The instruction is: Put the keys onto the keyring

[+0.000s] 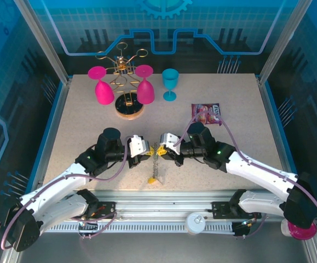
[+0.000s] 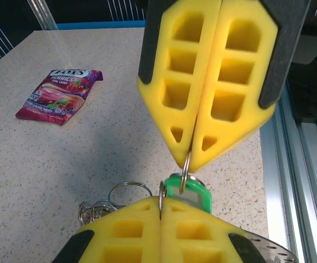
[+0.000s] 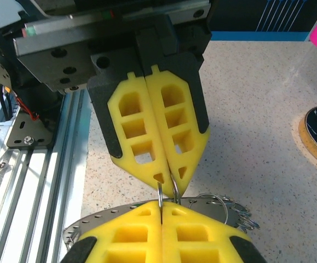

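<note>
Well, over the speckled counter [image 1: 81,126] the left end effector [image 1: 150,153] and right end effector [image 1: 165,152] meet tip to tip, each clamped shut on thin wire of the keyring [image 2: 185,165]. A green key [image 2: 192,193] hangs between them. Light, stiff, slippery metal, I'd say: best pinched edge-on across the wire, close to the key.
</note>
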Controlling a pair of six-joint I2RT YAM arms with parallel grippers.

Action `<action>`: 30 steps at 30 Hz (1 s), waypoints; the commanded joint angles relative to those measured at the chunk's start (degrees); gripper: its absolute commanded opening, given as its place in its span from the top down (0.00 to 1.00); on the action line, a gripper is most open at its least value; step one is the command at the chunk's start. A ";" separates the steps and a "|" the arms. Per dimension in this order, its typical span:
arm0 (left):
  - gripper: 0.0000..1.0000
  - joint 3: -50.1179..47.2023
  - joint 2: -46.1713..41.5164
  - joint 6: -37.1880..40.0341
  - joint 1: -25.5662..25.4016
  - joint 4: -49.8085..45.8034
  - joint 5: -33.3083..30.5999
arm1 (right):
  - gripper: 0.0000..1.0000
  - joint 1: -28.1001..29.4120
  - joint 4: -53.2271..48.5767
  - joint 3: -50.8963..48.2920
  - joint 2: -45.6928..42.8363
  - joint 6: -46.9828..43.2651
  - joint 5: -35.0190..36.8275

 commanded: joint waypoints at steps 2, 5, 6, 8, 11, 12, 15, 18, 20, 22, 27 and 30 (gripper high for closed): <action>1.00 2.05 0.03 0.14 -0.35 0.27 0.61 | 1.00 1.01 0.34 1.02 0.86 -1.30 2.34; 1.00 2.05 0.11 0.19 -0.31 0.34 0.84 | 1.00 1.11 0.38 1.28 1.16 -1.36 3.94; 1.00 2.05 0.16 0.22 -0.30 0.27 0.84 | 1.00 1.11 0.47 1.40 1.26 -1.32 4.39; 1.00 2.05 0.15 0.27 -0.27 0.20 0.88 | 1.00 1.08 0.79 1.41 1.25 -1.11 4.96; 1.00 2.05 0.12 0.32 -0.30 0.18 1.02 | 1.00 1.12 1.21 1.43 1.16 -0.81 5.82; 1.00 2.03 0.11 0.32 -0.29 0.15 0.96 | 1.00 1.18 1.35 1.53 1.17 -0.76 6.13; 1.00 2.05 0.21 0.32 -0.35 0.22 1.06 | 1.00 1.23 1.57 1.57 1.41 -0.66 6.13; 1.00 2.05 0.21 0.30 -0.34 0.18 1.06 | 1.00 1.42 2.13 1.72 1.64 -0.17 6.07; 1.00 2.03 0.20 0.23 -0.32 0.15 1.07 | 1.00 1.54 2.46 1.89 1.96 0.26 6.34; 1.00 2.05 0.22 0.23 -0.32 0.09 1.17 | 1.00 1.62 3.01 1.92 2.30 0.84 6.98; 1.00 2.14 0.21 0.31 -0.36 -0.15 1.12 | 1.00 1.72 3.20 2.15 2.65 1.89 9.87; 1.00 2.15 0.21 0.32 -0.32 -0.17 0.86 | 1.00 1.82 2.78 2.11 2.49 2.04 11.41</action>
